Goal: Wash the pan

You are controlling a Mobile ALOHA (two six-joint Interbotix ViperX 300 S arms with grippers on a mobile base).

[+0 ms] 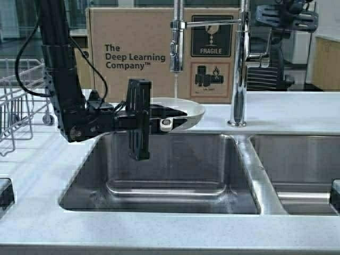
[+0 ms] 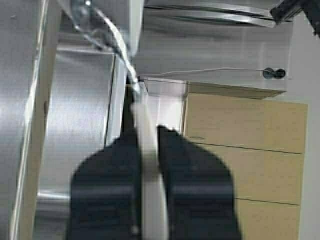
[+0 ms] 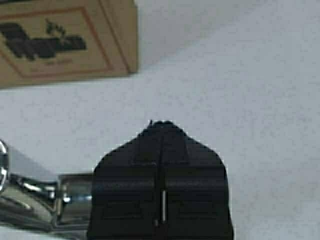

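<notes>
The white pan [image 1: 190, 108] is held level over the back edge of the left sink basin [image 1: 170, 175], under the faucet's spray head [image 1: 176, 50]. A thin stream of water [image 1: 176, 85] falls into it. My left gripper [image 1: 169, 120] is shut on the pan's short white handle, which runs between its fingers in the left wrist view [image 2: 149, 165]. My right gripper [image 3: 162, 124] is shut and empty, held high at the far right [image 1: 265, 16] over the counter, beside the faucet's chrome lever [image 3: 30, 195].
A tall chrome faucet column [image 1: 241, 64] stands between the two basins. A second basin [image 1: 303, 170] lies to the right. A wire dish rack [image 1: 16, 101] stands on the left counter. A cardboard box [image 1: 138, 53] stands behind the sink.
</notes>
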